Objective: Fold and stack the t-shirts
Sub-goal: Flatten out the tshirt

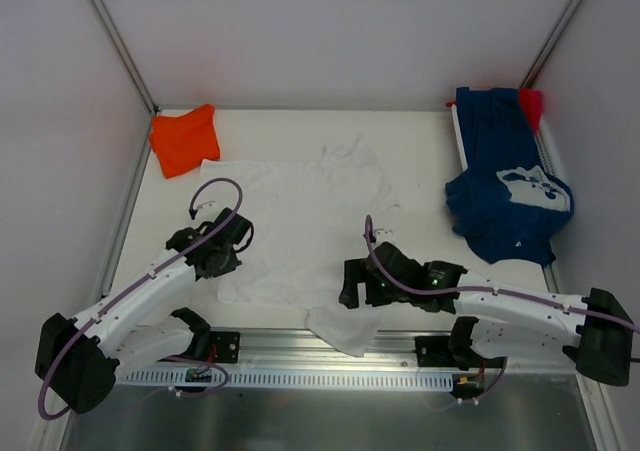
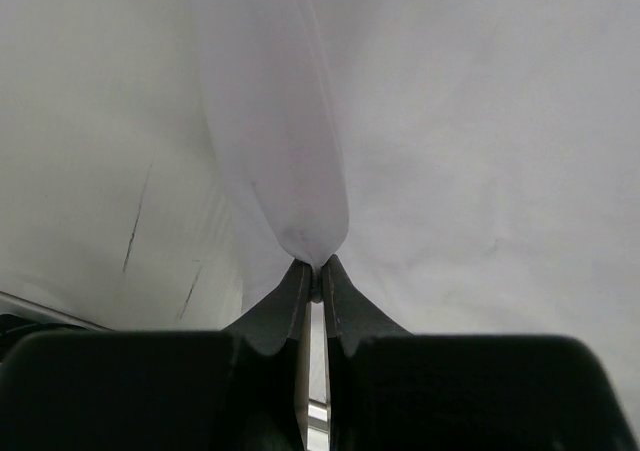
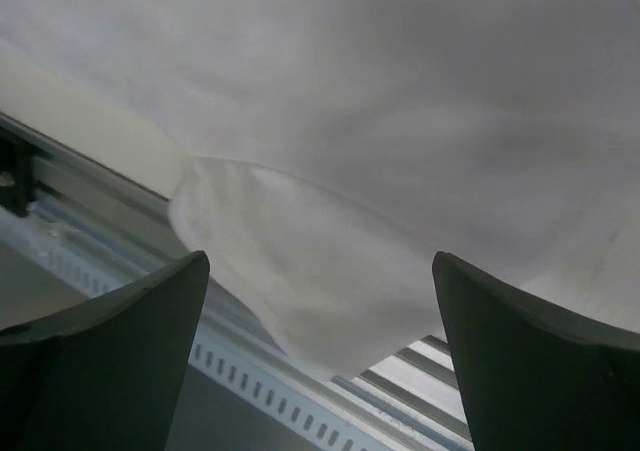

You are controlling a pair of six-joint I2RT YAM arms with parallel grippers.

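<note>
The white t-shirt [image 1: 300, 216] lies spread flat in the middle of the table. One sleeve [image 1: 342, 331] hangs over the near edge. My left gripper [image 1: 232, 243] is at its left edge. In the left wrist view this gripper [image 2: 316, 269] is shut on a pinched fold of white cloth [image 2: 290, 171]. My right gripper [image 1: 350, 287] hovers over the shirt's near hem. It stands open [image 3: 320, 271], with the drooping white sleeve [image 3: 300, 271] below and between its fingers. The orange t-shirt [image 1: 185, 139] lies folded at the back left. The navy t-shirt [image 1: 505, 196] lies crumpled at the right, with a bit of red t-shirt [image 1: 531, 104] behind it.
White walls with metal corner posts [image 1: 115, 36] close in the table on three sides. A slotted metal rail [image 1: 320, 376] runs along the near edge by the arm bases. A ribbed strip [image 1: 548, 161] lines the right side under the navy shirt.
</note>
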